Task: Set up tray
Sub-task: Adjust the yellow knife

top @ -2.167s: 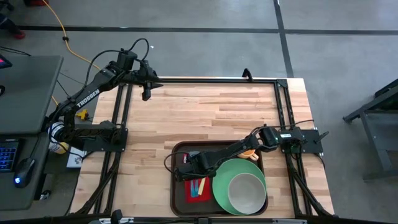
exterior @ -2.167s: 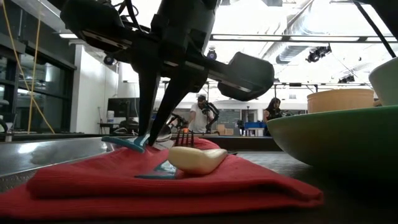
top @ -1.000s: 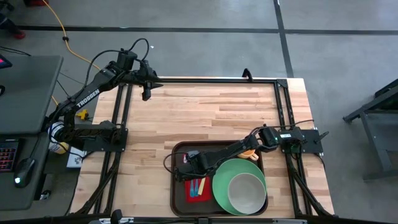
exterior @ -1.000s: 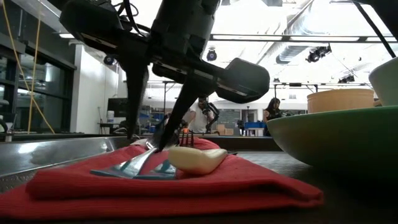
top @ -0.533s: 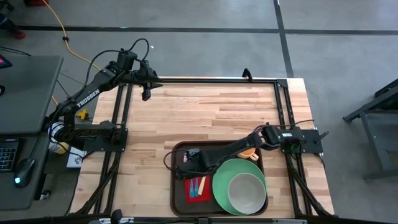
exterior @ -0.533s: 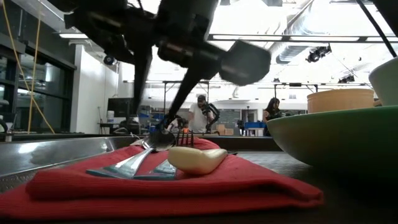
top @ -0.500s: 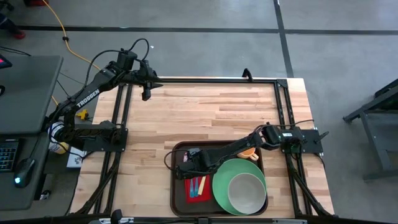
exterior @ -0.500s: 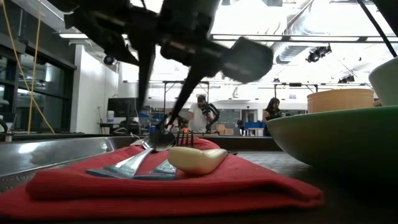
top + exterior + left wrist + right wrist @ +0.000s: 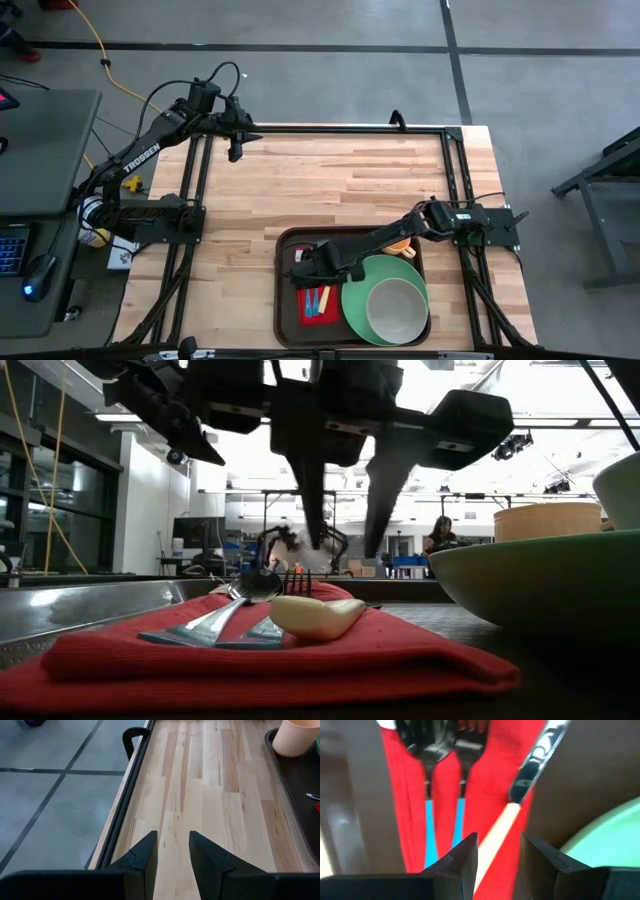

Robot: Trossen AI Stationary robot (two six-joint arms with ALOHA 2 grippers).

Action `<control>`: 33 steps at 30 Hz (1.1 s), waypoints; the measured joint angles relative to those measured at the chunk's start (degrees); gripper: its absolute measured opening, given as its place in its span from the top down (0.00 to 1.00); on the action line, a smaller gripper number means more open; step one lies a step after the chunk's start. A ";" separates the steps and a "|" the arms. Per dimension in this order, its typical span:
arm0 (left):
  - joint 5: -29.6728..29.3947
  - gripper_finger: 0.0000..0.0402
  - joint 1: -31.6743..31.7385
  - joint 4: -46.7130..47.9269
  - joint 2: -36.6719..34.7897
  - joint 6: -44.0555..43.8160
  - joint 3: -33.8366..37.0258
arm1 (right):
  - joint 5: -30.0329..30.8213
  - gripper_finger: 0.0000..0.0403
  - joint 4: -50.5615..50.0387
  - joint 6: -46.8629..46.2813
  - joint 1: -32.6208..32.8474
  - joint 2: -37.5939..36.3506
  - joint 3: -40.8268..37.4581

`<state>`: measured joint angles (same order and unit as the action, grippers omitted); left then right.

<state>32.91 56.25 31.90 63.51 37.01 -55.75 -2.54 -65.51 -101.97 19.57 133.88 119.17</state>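
The dark brown tray (image 9: 287,318) lies at the table's near edge. On its left part a folded red napkin (image 9: 280,660) carries a blue-handled spoon (image 9: 250,588), a blue-handled fork (image 9: 465,775) and a cream-handled knife (image 9: 316,617). My right gripper (image 9: 345,548) hangs open just above them and touches nothing. The right wrist view shows its fingers (image 9: 498,852) over the handles. A green plate (image 9: 360,300) with a pale bowl (image 9: 397,308) fills the tray's right part. My left gripper (image 9: 172,851) waits open at the table's far left corner.
An orange cup (image 9: 400,246) stands on the tray's far right part, behind the plate. In the low view the plate's rim (image 9: 540,585) rises close to the right of the napkin. Bare wooden tabletop (image 9: 340,185) stretches from the tray to the far edge. People show in the room behind.
My right gripper has let go of the spoon, moved sideways above the napkin and turned about its own axis, its fingertips now farther apart. The spoon stays flat on the napkin beside the fork.
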 joint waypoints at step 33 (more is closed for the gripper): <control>0.15 0.65 0.00 -0.07 -0.01 0.00 0.00 | -2.95 0.69 1.43 1.47 0.74 4.59 -0.04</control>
<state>33.06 56.25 31.83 63.49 37.01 -55.74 -5.48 -64.08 -100.51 20.32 138.48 119.13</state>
